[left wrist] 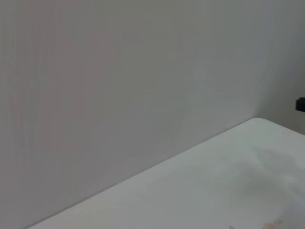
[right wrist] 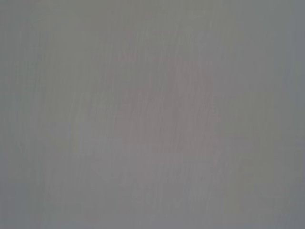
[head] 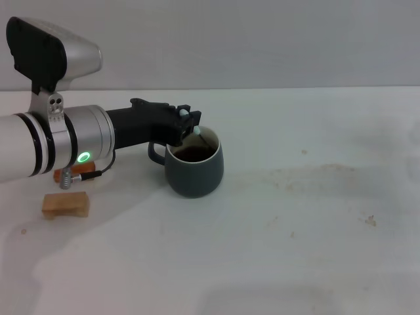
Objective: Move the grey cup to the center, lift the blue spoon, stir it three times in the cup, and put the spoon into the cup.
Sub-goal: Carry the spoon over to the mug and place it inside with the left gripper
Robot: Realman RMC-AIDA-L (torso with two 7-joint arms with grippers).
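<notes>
The grey cup point(head: 195, 170) stands upright on the white table point(head: 308, 249), a little left of the middle in the head view, its handle turned toward my left arm and dark liquid inside. My left gripper point(head: 187, 122) reaches in from the left and hovers at the cup's far-left rim, shut on the blue spoon point(head: 198, 132). The spoon's pale blue handle shows at the fingertips, and its thin neck slants down into the liquid. Neither wrist view shows the cup or the spoon. My right gripper is out of view.
A wooden block point(head: 65, 204) lies at the left front of the table. Another, more orange block point(head: 68, 174) sits partly hidden under my left forearm. Faint brown stains point(head: 371, 220) mark the table on the right. A grey wall stands behind the table.
</notes>
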